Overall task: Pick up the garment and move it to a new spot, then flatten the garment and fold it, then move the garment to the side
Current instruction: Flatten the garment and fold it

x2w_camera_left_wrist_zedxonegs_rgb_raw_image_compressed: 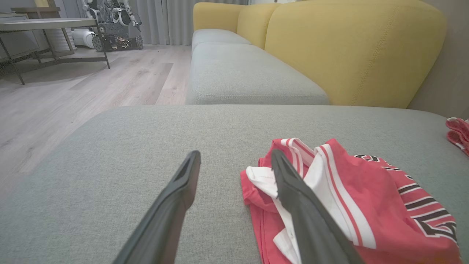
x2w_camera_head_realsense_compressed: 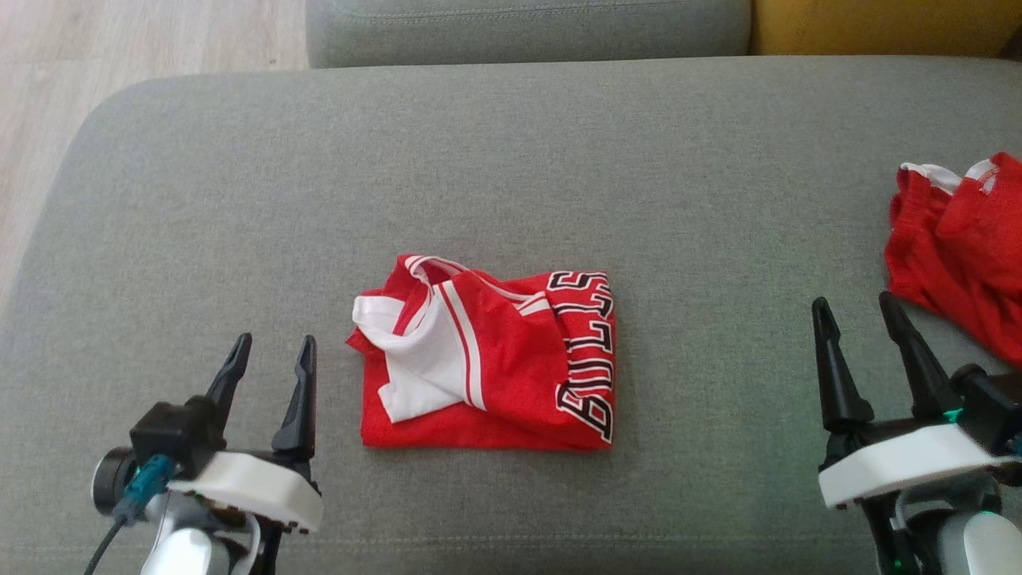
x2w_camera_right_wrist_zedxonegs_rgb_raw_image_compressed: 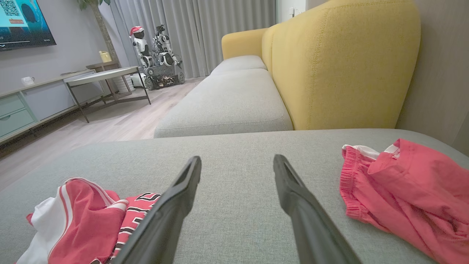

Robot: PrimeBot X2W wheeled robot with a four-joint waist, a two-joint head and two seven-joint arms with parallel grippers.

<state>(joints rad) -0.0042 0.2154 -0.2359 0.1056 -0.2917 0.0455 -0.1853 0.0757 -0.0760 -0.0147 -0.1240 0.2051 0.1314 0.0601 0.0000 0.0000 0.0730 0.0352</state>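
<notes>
A red and white garment (x2w_camera_head_realsense_compressed: pixel 487 359) with black lettering lies folded into a rough rectangle at the middle of the grey cushion (x2w_camera_head_realsense_compressed: pixel 511 160). It also appears in the left wrist view (x2w_camera_left_wrist_zedxonegs_rgb_raw_image_compressed: pixel 351 205) and the right wrist view (x2w_camera_right_wrist_zedxonegs_rgb_raw_image_compressed: pixel 84 220). My left gripper (x2w_camera_head_realsense_compressed: pixel 271 355) hovers open just left of the garment, nothing between its fingers. Far to the right, my right gripper (x2w_camera_head_realsense_compressed: pixel 858 315) is open too and holds nothing. Both grippers (x2w_camera_left_wrist_zedxonegs_rgb_raw_image_compressed: pixel 236 161) (x2w_camera_right_wrist_zedxonegs_rgb_raw_image_compressed: pixel 237 165) point across the cushion.
A second red garment (x2w_camera_head_realsense_compressed: pixel 958 247) lies crumpled at the cushion's right edge, close to my right gripper. Yellow sofa backrests (x2w_camera_right_wrist_zedxonegs_rgb_raw_image_compressed: pixel 340 62) rise behind. Wooden floor (x2w_camera_head_realsense_compressed: pixel 120 48) lies off the cushion's left edge, with a low table (x2w_camera_left_wrist_zedxonegs_rgb_raw_image_compressed: pixel 47 25) and another robot (x2w_camera_right_wrist_zedxonegs_rgb_raw_image_compressed: pixel 157 55) beyond.
</notes>
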